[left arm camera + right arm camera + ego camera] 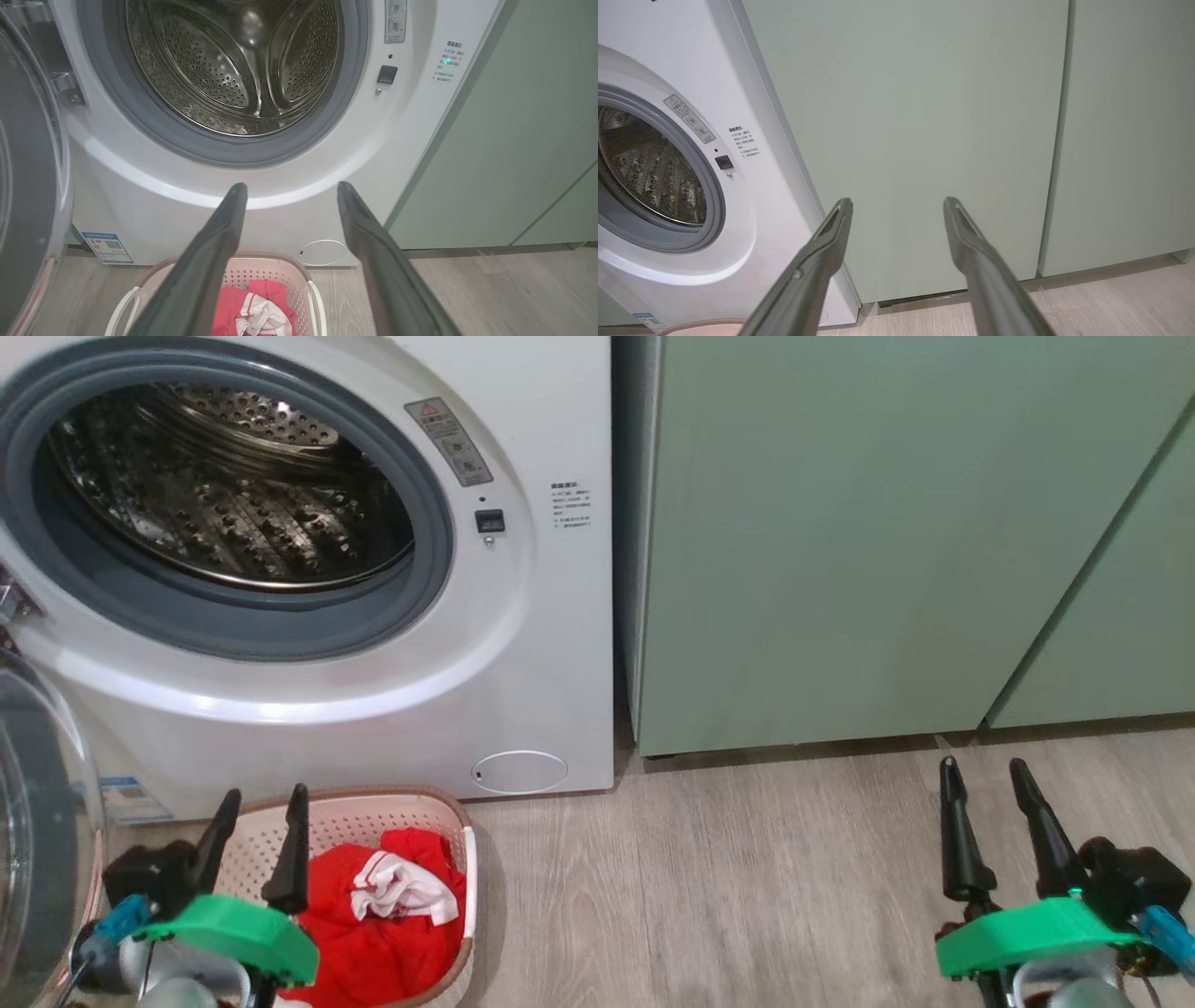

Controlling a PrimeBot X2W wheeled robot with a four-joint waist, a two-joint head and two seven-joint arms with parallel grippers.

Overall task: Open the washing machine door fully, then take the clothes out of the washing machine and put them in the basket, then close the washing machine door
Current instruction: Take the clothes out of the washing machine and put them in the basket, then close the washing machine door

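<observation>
- Head view: the washing machine door (37, 821) stands swung open at the left edge. The drum of the washing machine (523, 644) looks empty, and the clothes (373, 933) lie in the basket (373, 795) on the floor in front of it. By my judgement, only closing the door is left.
- Left wrist view: the left gripper (290, 186) hangs above the basket, its 2 fingers spread wide, holding and touching nothing.
- Right wrist view: the right gripper (898, 201) faces a pale green cabinet (924, 116), its 2 fingers equally wide and empty.
</observation>
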